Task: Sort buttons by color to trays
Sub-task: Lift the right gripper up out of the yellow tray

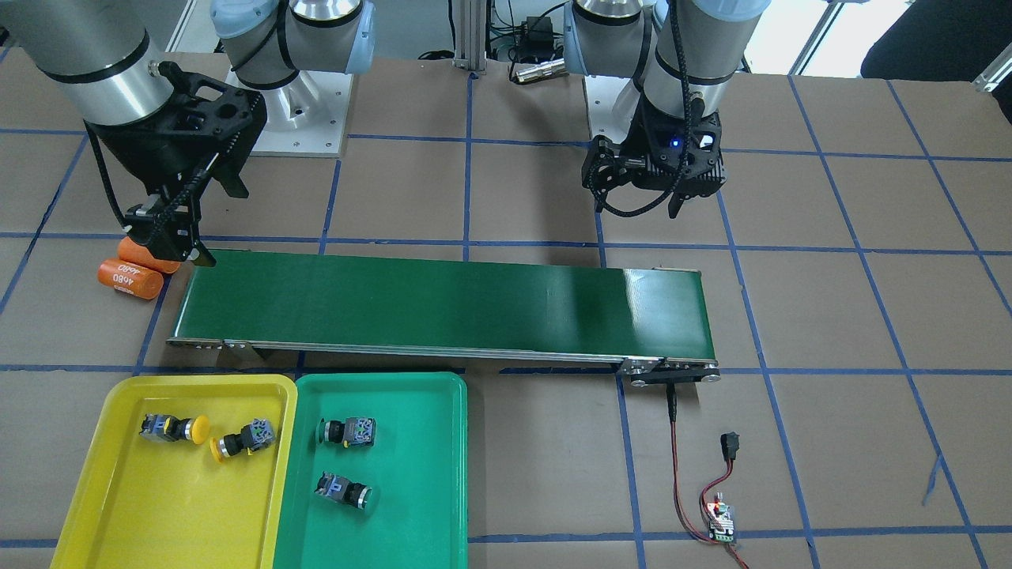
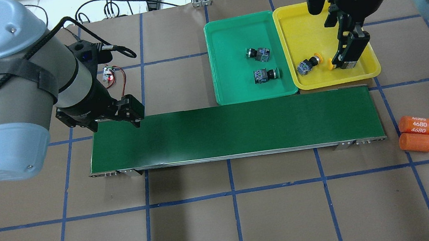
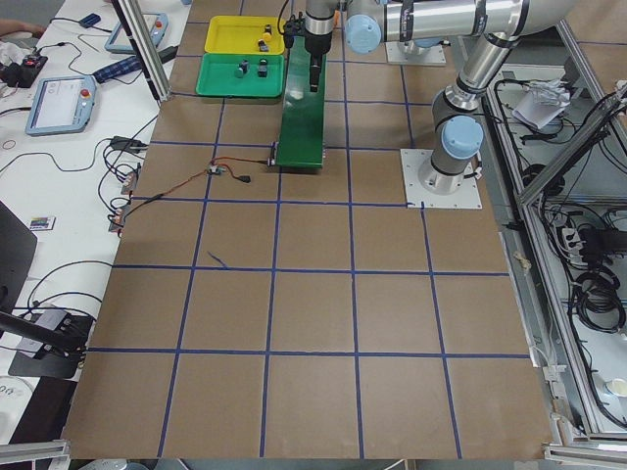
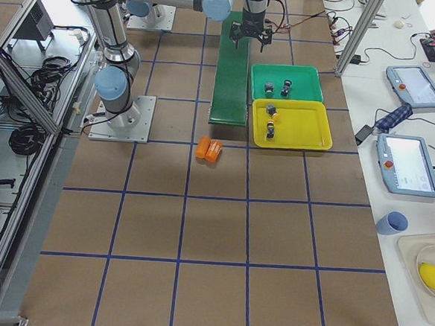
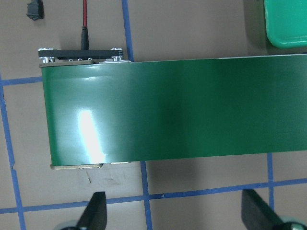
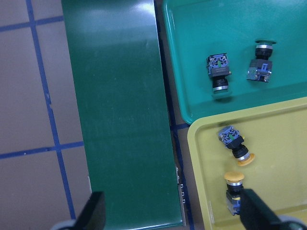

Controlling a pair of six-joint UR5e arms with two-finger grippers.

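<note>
Two yellow-capped buttons [image 1: 170, 427] [image 1: 241, 439] lie on their sides in the yellow tray [image 1: 198, 381]. Beside it, the green tray [image 1: 379, 379] holds two green-capped buttons [image 1: 348, 431] [image 1: 344, 490]. My right gripper [image 6: 173, 206] hangs open and empty, high over the conveyor end next to the trays, with all the buttons [image 6: 218, 72] [image 6: 234, 143] below it. In the overhead view it partly covers one yellow button [image 2: 333, 64]. At the belt's other end my left gripper [image 5: 172, 203] is open with nothing between its fingers.
A long dark green conveyor belt [image 1: 443, 304] with nothing on it runs between the arms and the trays. Two orange cylinders [image 2: 418, 125], one printed "4680", lie off the belt's end near the right arm. A small controller board [image 1: 721, 521] with red wires sits by the motor end.
</note>
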